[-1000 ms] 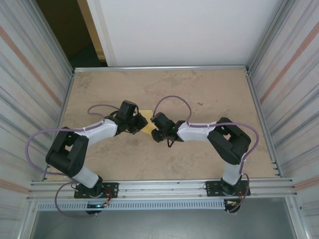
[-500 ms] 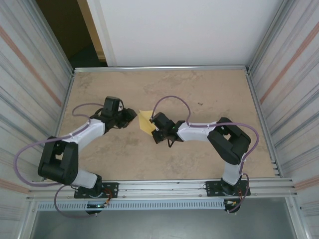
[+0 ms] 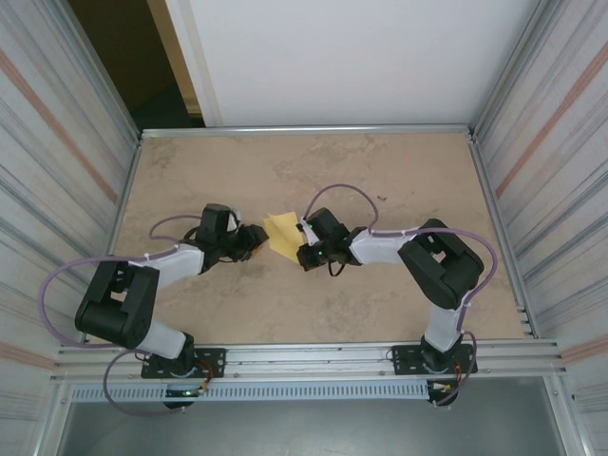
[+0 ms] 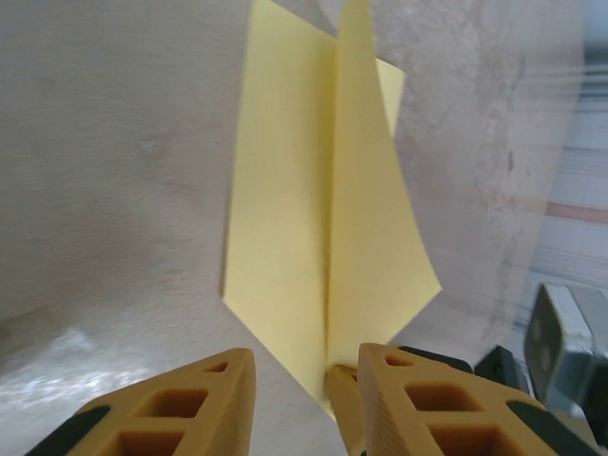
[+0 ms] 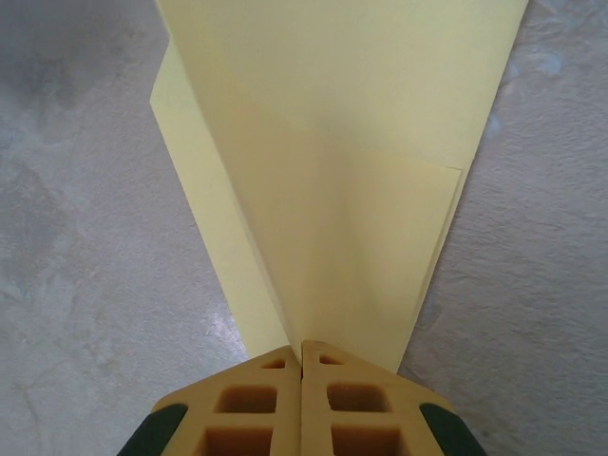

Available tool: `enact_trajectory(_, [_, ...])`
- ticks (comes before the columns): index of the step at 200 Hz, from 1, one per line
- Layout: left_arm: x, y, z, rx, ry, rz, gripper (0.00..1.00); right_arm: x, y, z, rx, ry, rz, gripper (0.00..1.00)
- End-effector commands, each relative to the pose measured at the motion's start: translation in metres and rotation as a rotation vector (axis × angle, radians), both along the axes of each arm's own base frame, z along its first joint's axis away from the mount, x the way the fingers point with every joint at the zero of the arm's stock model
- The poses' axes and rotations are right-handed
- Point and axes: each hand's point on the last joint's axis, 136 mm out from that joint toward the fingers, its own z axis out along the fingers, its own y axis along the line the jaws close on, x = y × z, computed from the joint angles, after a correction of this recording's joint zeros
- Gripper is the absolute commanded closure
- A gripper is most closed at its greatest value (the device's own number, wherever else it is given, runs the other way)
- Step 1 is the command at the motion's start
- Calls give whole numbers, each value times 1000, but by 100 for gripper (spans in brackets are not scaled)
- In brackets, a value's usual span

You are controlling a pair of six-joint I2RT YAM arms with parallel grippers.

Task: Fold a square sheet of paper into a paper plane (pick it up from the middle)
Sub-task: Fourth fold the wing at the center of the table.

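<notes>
Paper plane (image 5: 332, 209) pinched by closed right fingers (image 5: 256, 399); left fingers (image 4: 180, 408) parted beside it.

Your left arm (image 3: 176, 258) and right arm (image 3: 385, 247) have black joints, white link covers and looping mauve cables (image 3: 55, 285). The left hand (image 4: 306, 351) and right hand (image 5: 302, 344) carry yellow-orange, hollow-celled fingers (image 4: 161, 413) with dark outer edges.

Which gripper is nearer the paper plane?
Right. The right gripper is shut on the paper plane at its narrow end; the left gripper is open just off its other side.
</notes>
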Motion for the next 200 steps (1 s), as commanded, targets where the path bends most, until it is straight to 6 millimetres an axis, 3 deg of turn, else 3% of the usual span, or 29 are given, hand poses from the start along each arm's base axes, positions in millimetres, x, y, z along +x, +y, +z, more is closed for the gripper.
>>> enact_trajectory(1, [2, -15, 9, -37, -55, -57, 66, -5, 10, 17, 107, 39, 18, 96])
enact_trajectory(61, [2, -35, 11, -47, -121, -150, 66, -4, 4, 27, 201, 101, 7, 96])
enact_trajectory(130, [4, -54, 7, -42, -214, -255, 45, -3, -1, 24, 270, 163, -5, 96])
enact_trajectory(200, [14, -61, -3, -20, -213, -292, 45, -2, -3, 21, 284, 177, -7, 96])
